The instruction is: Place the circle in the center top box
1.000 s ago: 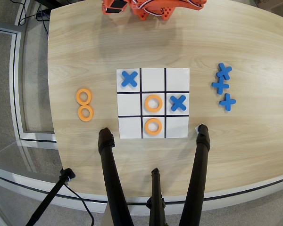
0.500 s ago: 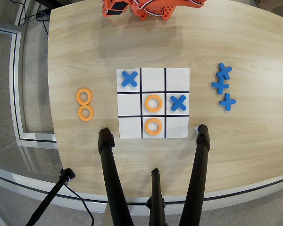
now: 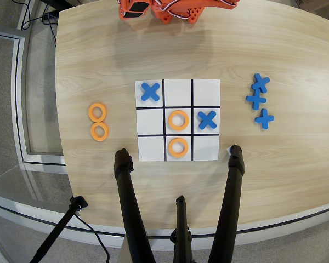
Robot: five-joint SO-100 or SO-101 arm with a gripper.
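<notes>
An orange circle (image 3: 177,147) lies flat in the center top box (image 3: 170,156), the middle cell of the grid's row nearest the bottom of the overhead view. A second orange ring (image 3: 178,120) fills the central cell. Two more rings (image 3: 98,121) lie touching on the table left of the paper grid (image 3: 177,90). The orange arm (image 3: 178,8) is folded at the top edge, far from the grid. Its gripper (image 3: 134,7) is cut off by the frame, holds nothing I can see, and its jaws cannot be made out.
Blue crosses sit in the grid's upper-left cell (image 3: 150,91) and right-middle cell (image 3: 207,120). Three spare crosses (image 3: 259,100) lie to the right. Black stand legs (image 3: 124,164) (image 3: 235,159) rest on the table below the grid. The table edge curves along the left.
</notes>
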